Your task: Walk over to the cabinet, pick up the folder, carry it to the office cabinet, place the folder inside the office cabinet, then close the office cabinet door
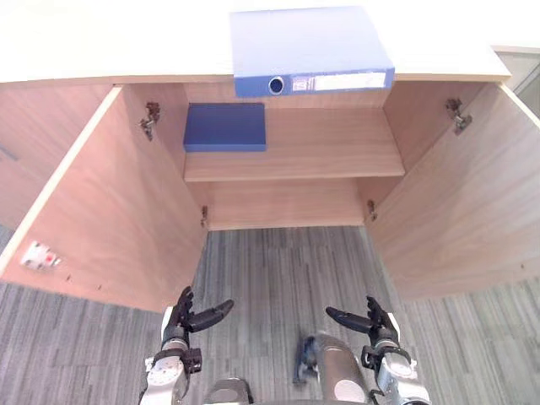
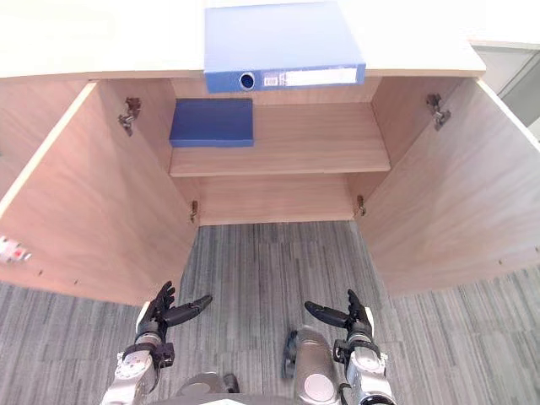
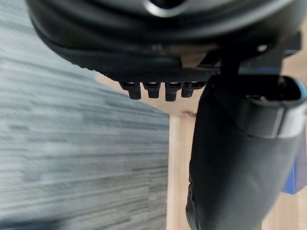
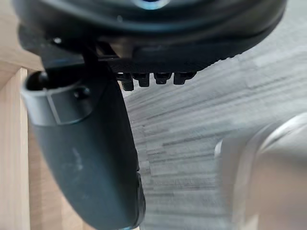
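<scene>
- At the top centre of the frame, the blue folder (image 1: 310,49) lies flat on the open cabinet's surface (image 1: 110,42).
- At the bottom, the left hand (image 1: 179,324) and the right hand (image 1: 377,324) hang empty, fingers loosely spread.

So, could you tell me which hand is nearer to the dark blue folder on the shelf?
Left. The left hand is low over the carpet, roughly in line with the dark blue folder; the right hand is equally low but off to the folder's right.

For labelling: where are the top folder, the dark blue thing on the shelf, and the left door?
folder (image 1: 304,40), left eye view, cover centre.
dark blue thing (image 1: 224,126), left eye view, top face.
left door (image 1: 110,207), left eye view, inner face.
</scene>
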### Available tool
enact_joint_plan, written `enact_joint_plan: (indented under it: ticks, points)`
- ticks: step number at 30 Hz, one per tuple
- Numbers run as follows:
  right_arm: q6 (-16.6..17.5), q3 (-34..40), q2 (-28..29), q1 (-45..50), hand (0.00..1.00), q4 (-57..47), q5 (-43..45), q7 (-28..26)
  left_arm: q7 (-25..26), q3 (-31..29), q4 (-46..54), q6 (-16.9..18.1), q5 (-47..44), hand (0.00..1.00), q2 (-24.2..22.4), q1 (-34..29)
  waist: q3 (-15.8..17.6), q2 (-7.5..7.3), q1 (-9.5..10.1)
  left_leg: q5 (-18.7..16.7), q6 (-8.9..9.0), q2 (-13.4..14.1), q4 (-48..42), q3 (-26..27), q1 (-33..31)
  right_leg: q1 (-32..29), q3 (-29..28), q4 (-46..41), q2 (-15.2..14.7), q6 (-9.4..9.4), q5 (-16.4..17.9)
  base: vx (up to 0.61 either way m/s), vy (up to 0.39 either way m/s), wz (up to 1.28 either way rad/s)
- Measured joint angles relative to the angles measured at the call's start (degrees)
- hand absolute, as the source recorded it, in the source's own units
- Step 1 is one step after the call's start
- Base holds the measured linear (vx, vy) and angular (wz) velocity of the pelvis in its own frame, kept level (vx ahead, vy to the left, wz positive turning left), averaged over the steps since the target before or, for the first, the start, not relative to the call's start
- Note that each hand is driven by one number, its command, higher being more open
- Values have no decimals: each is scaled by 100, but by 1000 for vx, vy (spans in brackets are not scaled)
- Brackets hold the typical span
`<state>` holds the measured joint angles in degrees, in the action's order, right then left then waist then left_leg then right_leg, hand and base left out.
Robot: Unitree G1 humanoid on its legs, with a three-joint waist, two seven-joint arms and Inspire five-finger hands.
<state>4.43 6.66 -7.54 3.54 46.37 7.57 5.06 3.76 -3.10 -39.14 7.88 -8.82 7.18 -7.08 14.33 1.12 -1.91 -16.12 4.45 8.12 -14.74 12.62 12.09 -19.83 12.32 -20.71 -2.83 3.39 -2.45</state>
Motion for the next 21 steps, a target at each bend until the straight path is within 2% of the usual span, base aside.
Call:
enact_joint_plan:
  ticks: [1, 2, 3, 4, 5, 6, 7, 9, 10, 11, 12, 13, 15, 18, 21]
  points:
    - [-2, 10, -4, -25, 100, 0, 0, 1, -22, -1, -11, -2, 10, 100, -12, 2, -36, -28, -25, 117, 107, 1, -216, -32, -128, 12, -25, -7, -10, -28, 187, 537, -200, -22]
    - [2, 100, -23, -75, 100, -26, 1, -2, -34, -3, 1, 3, 50, 100, -104, 11, -35, -21, -37, 388, 169, 26, -721, -137, -317, 101, -45, -11, -4, -3, 351, 583, -233, 5]
    - [-3, 160, -25, -11, 100, -122, 2, -1, -35, -14, 10, 0, 67, 100, -225, 15, -18, -3, -52, 799, 200, 135, -1600, -246, -603, 417, -21, 75, 23, -9, 523, 475, -200, 9]
    - [-9, 156, -19, 40, 100, -180, 4, 4, -34, -18, 16, -1, 79, 100, -285, 4, -8, 9, -44, 915, 225, 255, -2223, -297, -789, 676, 10, 197, 51, 9, 568, 525, -194, 18]
    - [-10, 155, 29, 220, 100, -352, 15, 22, -35, -18, 123, 4, 80, 100, -380, -55, -1, 35, 34, 728, 211, 544, -3316, -301, -1151, 1142, 60, 442, 157, 51, 616, 356, -96, -2]
    - [19, 160, 96, 362, 100, -536, 16, 48, -35, 18, 248, 9, 80, 100, -412, -89, -26, -5, 147, 487, 176, 688, -3809, -152, -1496, 1480, 31, 668, 207, 84, 652, 327, -75, -12]
    - [37, 192, 130, 368, 100, -597, 23, 49, -41, 27, 296, 9, 80, 100, -423, -87, -48, -24, 185, 408, 124, 702, -3757, -80, -1661, 1590, 18, 769, 205, 84, 652, 287, -43, -21]
    - [88, 247, 151, 318, 100, -664, 30, 45, -41, 30, 410, 9, 77, 100, -459, -74, -59, -27, 225, 258, 28, 656, -2860, 132, -1916, 1840, -37, 1000, 185, 61, 643, 235, 0, -16]
    - [91, 314, 163, 256, 100, -593, 33, 44, -35, 29, 492, 10, 76, 100, -460, -87, -71, -8, 252, 276, -3, 542, -1956, 144, -1944, 1946, -114, 1074, 174, -5, 648, 227, 64, -27]
    - [89, 363, 156, 212, 100, -506, 43, 46, -32, 29, 532, 11, 74, 100, -460, -86, -93, 25, 257, 449, -19, 416, -1191, 95, -1912, 1981, -175, 1111, 173, -68, 657, 220, 85, -29]
    - [86, 445, 135, 198, 100, -450, 44, 46, -32, 35, 553, 11, 71, 100, -479, -110, -145, 121, 249, 1046, -83, 297, -455, 2, -1897, 1981, -216, 1113, 203, -154, 696, 289, 181, -19]
    - [62, 543, 137, 172, 100, -236, 60, 56, -10, 43, 592, 1, 68, 100, -440, -158, -203, 104, 217, 1213, -21, 122, 0, -44, -1732, 2014, -283, 1124, 123, -306, 753, 238, 170, -3]
    - [58, 581, 136, 274, 100, -200, 92, 58, -6, 51, 751, -6, 72, 100, -420, -190, -232, 52, 201, 1294, -60, -23, 286, -27, -1594, 2056, -269, 1167, -19, -384, 793, 174, 126, 10]
    - [54, 651, 133, 431, 100, -113, 141, 68, 4, 52, 1676, -3, 102, 100, -305, -510, -250, 48, 205, 1450, -154, -303, 802, 1, -1333, 2136, -260, 1249, -200, -520, 829, 107, 74, 9]
    - [38, 651, 147, 442, 100, 0, 143, 65, 58, -44, 2457, 9, 286, 100, -167, -668, -285, 50, 224, 1491, -175, -373, 1020, -9, -1165, 2257, -247, 1332, -232, -542, 817, 68, 32, 6]
